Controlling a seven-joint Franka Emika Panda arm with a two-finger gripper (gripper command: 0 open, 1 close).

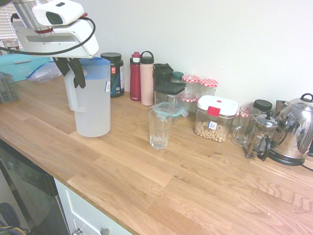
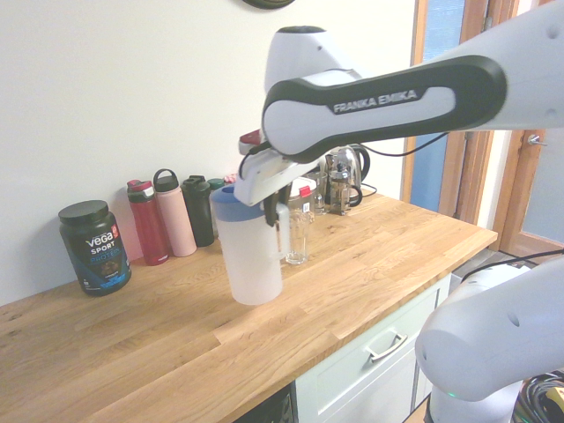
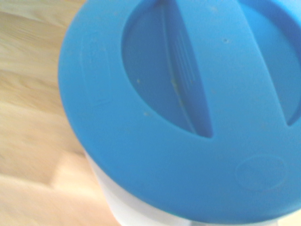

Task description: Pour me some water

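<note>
With the fingers (image 1: 73, 73) clamped on the handle of the pitcher (image 1: 93, 105), the pitcher stands upright, apparently just above the desk (image 1: 195, 186). In the first exterior view the empty glass (image 1: 160, 128) lies to the pitcher's right, near but apart, so the carry and tilt must go that way.

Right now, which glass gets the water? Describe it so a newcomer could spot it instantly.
On the wooden countertop, look just in front of the row of bottles and jars along the wall. The empty drinking glass stands alone there, beside the blue-lidded white pitcher held by the hand. Unlike its neighbours, it is clear, faceted, lidless and open at the top.
</note>
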